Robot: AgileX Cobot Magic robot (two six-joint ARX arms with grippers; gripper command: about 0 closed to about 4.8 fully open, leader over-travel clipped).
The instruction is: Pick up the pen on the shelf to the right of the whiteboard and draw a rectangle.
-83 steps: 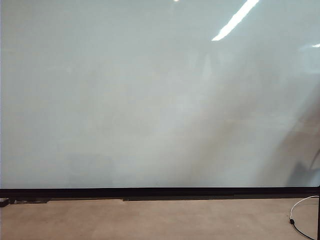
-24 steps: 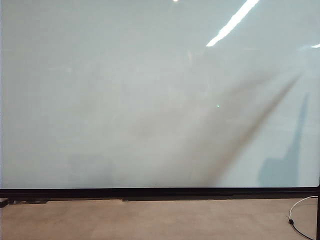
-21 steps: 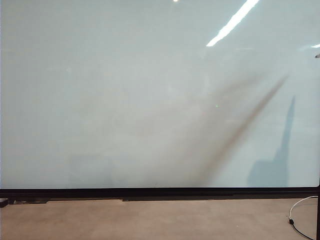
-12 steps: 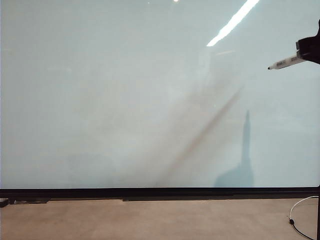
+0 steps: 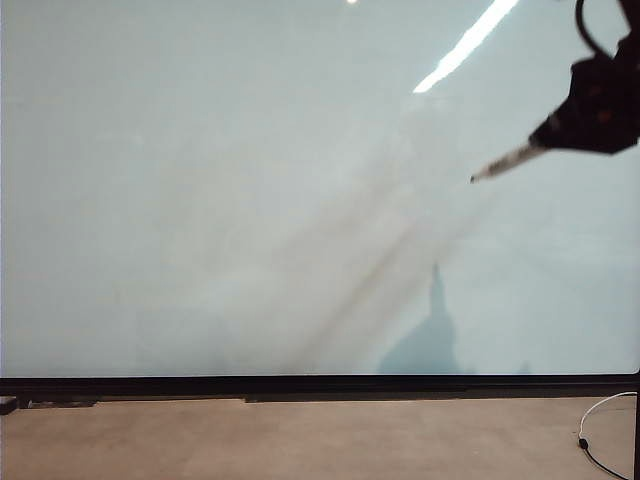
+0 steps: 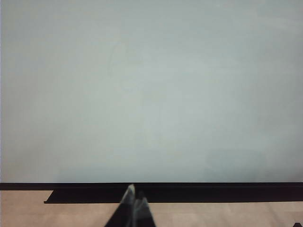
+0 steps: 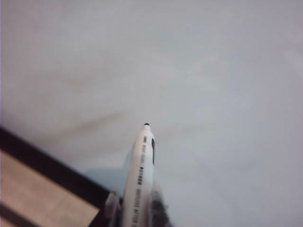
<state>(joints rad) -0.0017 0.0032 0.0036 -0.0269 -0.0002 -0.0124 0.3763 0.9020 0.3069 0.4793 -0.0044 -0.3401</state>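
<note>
The right end effector [image 5: 560, 128] pinches the pen [image 5: 505, 163], tip jutting toward the whiteboard [image 5: 250, 200]; left end effector [image 6: 134, 201] pressed together.

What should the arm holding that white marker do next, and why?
Probably ease the slim white-barrelled pen, held in the right gripper, forward until its black tip meets the glossy pale whiteboard. The board shows no line yet. The left gripper hangs low, shut.

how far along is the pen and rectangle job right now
Done: the pen is picked up, clamped in the right gripper at the upper right of the whiteboard. In hand: its tip points at the board. Left: the whole rectangle, as no line shows. The left gripper is shut, low by the board's bottom edge.
</note>
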